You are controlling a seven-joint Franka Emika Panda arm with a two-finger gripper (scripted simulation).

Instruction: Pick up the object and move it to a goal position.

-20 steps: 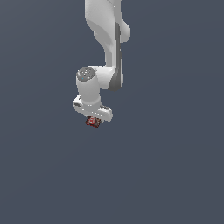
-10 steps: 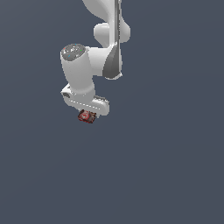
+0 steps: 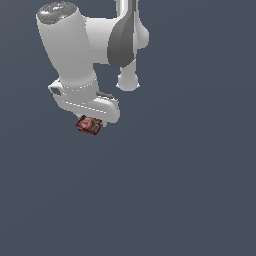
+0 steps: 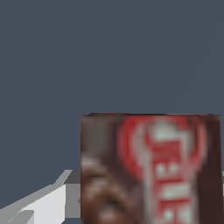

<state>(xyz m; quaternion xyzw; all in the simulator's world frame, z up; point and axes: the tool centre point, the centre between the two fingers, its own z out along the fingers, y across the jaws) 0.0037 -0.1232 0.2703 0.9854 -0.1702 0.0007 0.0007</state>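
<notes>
Arm nearer camera; pincer (image 3: 92, 120) fingertips hidden behind box (image 3: 89, 124).

Close against the lens, a dark red box (image 4: 151, 168), blurred, filling much of the frame. White lettering on a red oval across its face, too soft to read. Brownish round mark near one corner of the face. Straight, level edge where the box meets the background; the rest cut off by the frame border. Beside the box, touching or just behind its edge, a pale grey-white finger (image 4: 43, 203) of the gripper, slanting away toward the frame corner. Only a sliver of the other finger visible; the rest hidden by the box. Everywhere else a plain, even slate-blue ground (image 4: 87, 52), no seams or markings.
</notes>
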